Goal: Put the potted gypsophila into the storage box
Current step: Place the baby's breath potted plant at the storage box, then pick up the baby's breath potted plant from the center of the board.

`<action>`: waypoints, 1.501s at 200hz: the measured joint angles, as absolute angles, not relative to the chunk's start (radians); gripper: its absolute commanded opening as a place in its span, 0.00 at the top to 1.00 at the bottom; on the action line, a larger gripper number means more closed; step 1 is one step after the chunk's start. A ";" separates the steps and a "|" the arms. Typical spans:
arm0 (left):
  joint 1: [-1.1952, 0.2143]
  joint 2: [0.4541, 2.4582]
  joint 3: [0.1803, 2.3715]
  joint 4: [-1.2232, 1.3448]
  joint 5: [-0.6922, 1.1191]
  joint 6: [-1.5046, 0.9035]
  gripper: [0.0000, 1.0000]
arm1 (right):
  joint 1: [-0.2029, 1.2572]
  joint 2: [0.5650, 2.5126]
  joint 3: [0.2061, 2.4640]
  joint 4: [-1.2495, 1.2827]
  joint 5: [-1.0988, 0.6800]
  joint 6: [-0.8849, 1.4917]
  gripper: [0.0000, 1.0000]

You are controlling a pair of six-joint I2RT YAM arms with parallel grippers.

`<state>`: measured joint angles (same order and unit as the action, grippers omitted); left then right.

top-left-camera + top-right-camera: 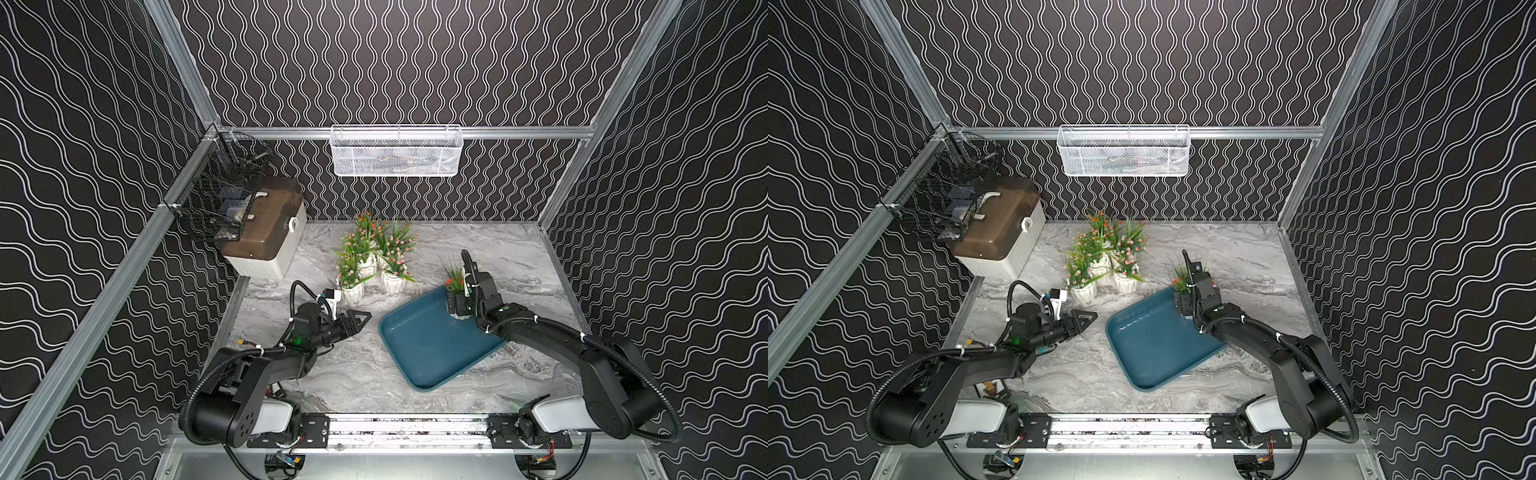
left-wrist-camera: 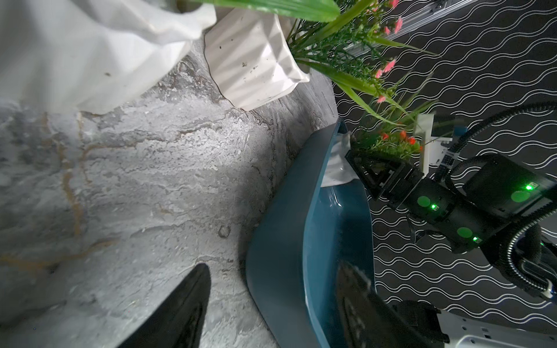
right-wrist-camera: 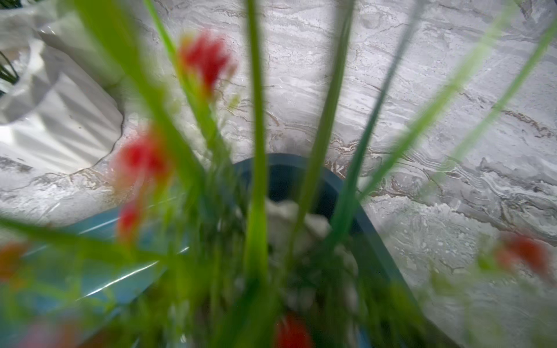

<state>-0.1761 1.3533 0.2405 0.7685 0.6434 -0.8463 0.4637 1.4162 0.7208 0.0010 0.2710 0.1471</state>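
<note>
Teal plastic storage box (image 1: 419, 349) on the table (image 1: 519, 266) | one potted gypsophila (image 1: 454, 283) stands in its far corner | right gripper (image 1: 459, 306) has its jaws either side of that pot; cannot tell whether it is clamped or released | left gripper (image 1: 360, 319) is part open and empty | four other pots (image 1: 374, 266) are clustered just beyond the left gripper, well apart from the right; judged the right arm's pick.

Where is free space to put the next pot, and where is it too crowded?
The storage box floor is bare except its far corner, where one pot is, at the right gripper. The four pots behind crowd together.
</note>
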 measured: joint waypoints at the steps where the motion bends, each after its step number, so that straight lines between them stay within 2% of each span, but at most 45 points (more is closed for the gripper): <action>1: -0.176 1.353 0.241 0.768 0.643 -0.846 0.30 | 0.464 1.415 0.721 0.001 0.270 0.147 0.01; 56: -0.176 1.327 0.241 0.759 0.643 -0.846 0.30 | 0.464 1.332 0.696 -0.050 0.229 0.202 0.00; 128: -0.176 1.349 0.240 0.765 0.640 -0.846 0.30 | 0.464 0.933 0.676 -0.221 0.246 0.250 0.00; 165: -0.176 1.357 0.233 0.772 0.638 -0.862 0.31 | 0.464 0.836 0.732 -0.246 0.189 0.231 0.06; 197: -0.176 1.323 0.228 0.767 0.625 -0.865 0.31 | 0.490 0.919 0.794 -0.234 0.028 0.186 0.11; 228: -0.176 1.249 0.229 0.724 0.603 -0.860 0.31 | 0.604 1.063 0.872 -0.229 -0.060 0.139 0.11; 257: -0.176 1.185 0.229 0.667 0.584 -0.836 0.31 | 0.701 1.216 0.962 -0.221 -0.060 0.119 0.10; 300: -0.176 1.175 0.226 0.648 0.576 -0.833 0.31 | 0.729 1.422 1.044 -0.209 0.009 0.169 0.05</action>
